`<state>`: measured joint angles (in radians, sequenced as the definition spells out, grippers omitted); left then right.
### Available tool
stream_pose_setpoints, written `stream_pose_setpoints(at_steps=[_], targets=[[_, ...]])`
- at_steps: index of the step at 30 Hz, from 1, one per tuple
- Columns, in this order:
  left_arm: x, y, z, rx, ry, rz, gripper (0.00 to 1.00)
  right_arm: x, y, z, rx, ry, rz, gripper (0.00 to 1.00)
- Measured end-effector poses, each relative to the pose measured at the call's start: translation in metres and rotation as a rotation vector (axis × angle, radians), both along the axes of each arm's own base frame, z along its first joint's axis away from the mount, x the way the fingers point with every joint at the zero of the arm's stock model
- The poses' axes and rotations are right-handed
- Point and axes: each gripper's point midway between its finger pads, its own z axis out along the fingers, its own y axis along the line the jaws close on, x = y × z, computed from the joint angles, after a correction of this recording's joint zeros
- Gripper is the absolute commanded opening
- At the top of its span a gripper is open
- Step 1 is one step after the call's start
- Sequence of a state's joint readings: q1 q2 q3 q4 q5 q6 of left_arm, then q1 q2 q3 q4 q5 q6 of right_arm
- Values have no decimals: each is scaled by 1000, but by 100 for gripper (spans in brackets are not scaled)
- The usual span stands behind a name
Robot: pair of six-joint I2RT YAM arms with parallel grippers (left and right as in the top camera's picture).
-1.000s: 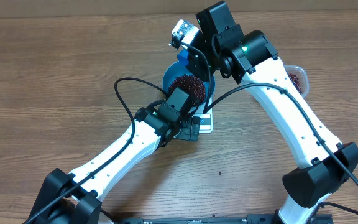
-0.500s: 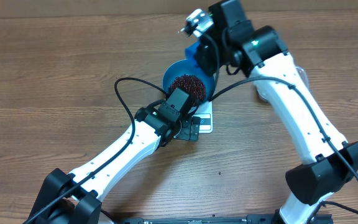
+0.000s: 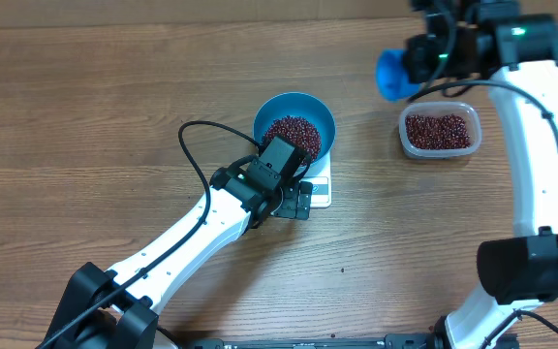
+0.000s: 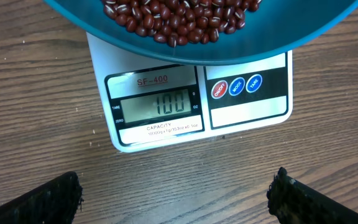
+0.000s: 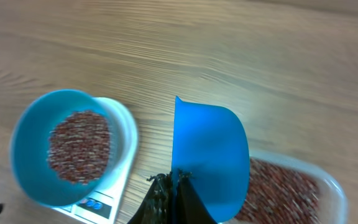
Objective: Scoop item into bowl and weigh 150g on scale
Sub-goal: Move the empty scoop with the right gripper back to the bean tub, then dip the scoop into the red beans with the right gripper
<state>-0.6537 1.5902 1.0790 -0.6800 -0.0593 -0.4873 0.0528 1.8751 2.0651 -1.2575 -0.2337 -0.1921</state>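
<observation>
The blue bowl stands on the white scale with a heap of red-brown beans in it. In the left wrist view the scale shows 100 under the bowl's rim. My left gripper is open and empty just in front of the scale, seen from overhead at its front edge. My right gripper is shut on the handle of a blue scoop. From overhead the scoop hangs left of and behind the clear tub, and its inside shows no beans.
The clear plastic tub of beans sits at the right on the wooden table. The left arm's black cable loops left of the bowl. The bowl and scale lie left of the scoop in the right wrist view.
My right arm has swung the scoop away from above the bowl, to the right and back toward the tub. The left arm, bowl and scale have not moved.
</observation>
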Motion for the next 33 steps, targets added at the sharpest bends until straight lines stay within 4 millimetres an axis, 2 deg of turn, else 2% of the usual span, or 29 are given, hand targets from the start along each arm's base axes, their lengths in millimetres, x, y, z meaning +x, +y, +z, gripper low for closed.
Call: stream_pose_setpoints(at_steps=[4,16,24,33], targets=[[0,0,0,0,0,0,100,-4,-30,-4,6,38,-71,4],[0,0,0,0,0,0,100,-3,-75,-11,-1,50,-173,4],[0,0,0,0,0,0,100,-13,-96,-60,-115,149,-232,4],[0,0,0,0,0,0,100,-10,-110,-116,-200,169,-238,4]])
